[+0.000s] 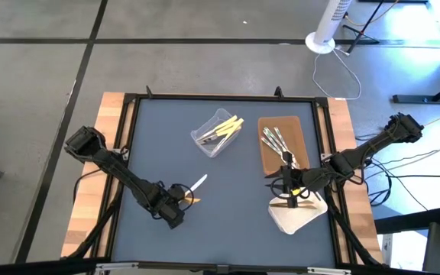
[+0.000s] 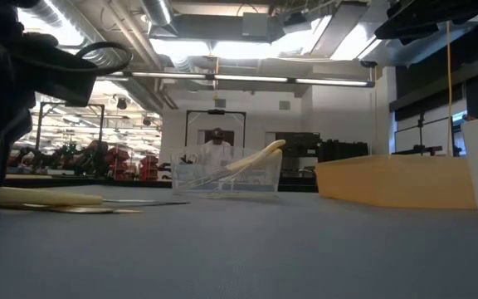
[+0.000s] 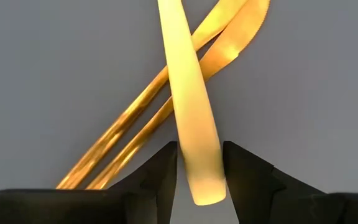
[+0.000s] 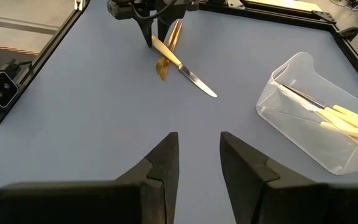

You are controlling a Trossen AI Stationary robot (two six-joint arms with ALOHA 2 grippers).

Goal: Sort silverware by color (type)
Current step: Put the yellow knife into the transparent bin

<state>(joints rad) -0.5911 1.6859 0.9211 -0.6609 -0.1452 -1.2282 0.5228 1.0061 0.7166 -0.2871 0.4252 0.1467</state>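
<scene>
A knife [image 1: 198, 183] with a pale yellow handle and a silver blade lies on the blue mat, crossing two orange-gold utensils [image 3: 135, 118]. My left gripper [image 1: 177, 200] points down at the handle's end and is shut on it. The same knife [image 4: 182, 68] shows in the right wrist view under my left gripper [image 4: 156, 34]. A clear tub [image 1: 211, 143] holds more pale yellow utensils [image 1: 228, 128]. Silver utensils [image 1: 275, 140] lie on the brown tray [image 1: 296, 130]. My right gripper [image 4: 199, 155] hovers open over the trays. My left gripper pinches the knife's pale yellow handle near its free end [image 3: 197, 149], one finger [image 3: 163, 177] against each long side. The fingers come from above and point down, standing across the handle. The knife lies almost level, resting over the orange-gold utensils, its blade [image 4: 199, 83] on the mat.
A white tray [image 1: 300, 220] stands at the near right beside the brown tray. The tub stands upright at the mat's middle far side. A black frame [image 1: 128, 137] rims the mat. Bare mat stretches between the knife and the trays.
</scene>
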